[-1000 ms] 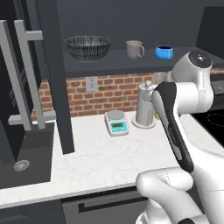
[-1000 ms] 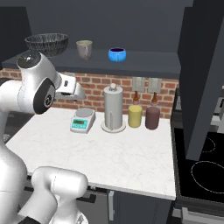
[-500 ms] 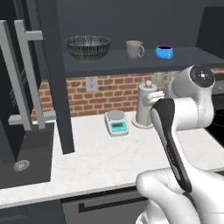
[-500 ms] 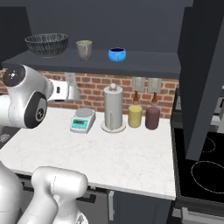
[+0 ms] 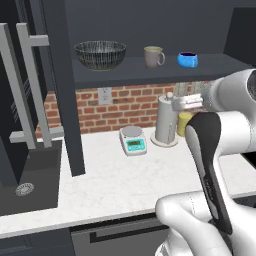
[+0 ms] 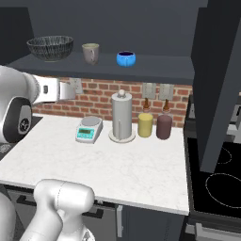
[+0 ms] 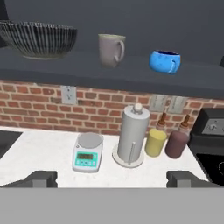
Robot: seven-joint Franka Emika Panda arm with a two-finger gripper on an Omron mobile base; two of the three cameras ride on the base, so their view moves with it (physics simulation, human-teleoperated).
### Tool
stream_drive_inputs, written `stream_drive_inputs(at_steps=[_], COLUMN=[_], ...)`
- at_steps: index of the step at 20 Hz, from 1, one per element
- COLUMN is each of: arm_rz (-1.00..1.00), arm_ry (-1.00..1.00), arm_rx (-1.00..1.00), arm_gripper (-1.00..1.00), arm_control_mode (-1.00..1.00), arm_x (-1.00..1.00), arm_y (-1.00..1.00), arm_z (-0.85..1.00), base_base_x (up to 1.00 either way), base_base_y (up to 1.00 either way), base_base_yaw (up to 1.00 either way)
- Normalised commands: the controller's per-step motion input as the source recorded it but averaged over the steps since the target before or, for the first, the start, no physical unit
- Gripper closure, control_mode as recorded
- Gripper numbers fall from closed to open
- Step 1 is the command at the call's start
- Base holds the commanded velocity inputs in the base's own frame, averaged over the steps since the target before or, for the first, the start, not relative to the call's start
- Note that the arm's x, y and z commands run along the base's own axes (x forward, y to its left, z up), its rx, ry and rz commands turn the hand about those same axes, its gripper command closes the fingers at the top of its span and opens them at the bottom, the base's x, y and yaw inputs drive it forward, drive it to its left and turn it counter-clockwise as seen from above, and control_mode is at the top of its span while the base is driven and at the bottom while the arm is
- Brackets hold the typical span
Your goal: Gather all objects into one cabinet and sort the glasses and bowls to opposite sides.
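Note:
On the dark shelf board (image 7: 109, 75) of the open cabinet stand three things in a row. A wide dark striped bowl (image 7: 37, 39) (image 5: 100, 54) (image 6: 50, 48) is at the left. A beige handled mug (image 7: 110, 50) (image 5: 153, 56) (image 6: 90, 52) is in the middle. A small glossy blue vessel (image 7: 165, 61) (image 5: 187, 59) (image 6: 126, 59) is to its right. My gripper (image 7: 112, 179) (image 6: 68, 89) hangs open and empty below the shelf, back from it, over the counter. Its fingertips (image 7: 41, 178) stand far apart.
On the white counter (image 6: 117, 164) by the brick wall stand a digital scale (image 7: 89, 153), a paper towel holder (image 7: 131, 135), a yellow canister (image 7: 155, 141) and a maroon canister (image 7: 177, 143). The cabinet door (image 5: 30, 90) with its silver bar handle hangs open at left. A stove (image 6: 221, 183) lies right.
My arm's elbow has swung outward and the hand has drawn a little back from the shelf. The jaws stay wide. The tableware has not moved.

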Motion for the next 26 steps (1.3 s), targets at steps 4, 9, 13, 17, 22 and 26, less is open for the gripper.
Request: stream_drive_inputs(at_steps=[4,9,13,17,22,26], arm_rz=[0.00,0.00,0.11,0.11,0.00,0.00], arm_ry=[-0.13,-0.02,-0.06,-0.17,-0.02,0.00], arm_rx=[0.10,0.01,-0.14,-0.07,0.00,0.00], arm_gripper=[-1.00,-1.00,-1.00,-1.00,-1.00,-1.00], arm_control_mode=[-1.00,-1.00,-1.00,-1.00,1.00,1.00], arm_x=[-0.47,-0.10,-0.55,-0.97,-0.18,0.00], arm_y=[0.00,0.00,0.08,0.01,0.00,0.00], arm_z=[0.82,0.07,0.12,0.15,0.00,0.00], base_base_x=[0.00,0.00,0.00,0.00,0.00,-0.02], base_base_y=[0.00,0.00,0.00,0.00,0.00,0.00], base_base_yaw=[0.00,0.00,0.00,0.00,0.00,-0.03])
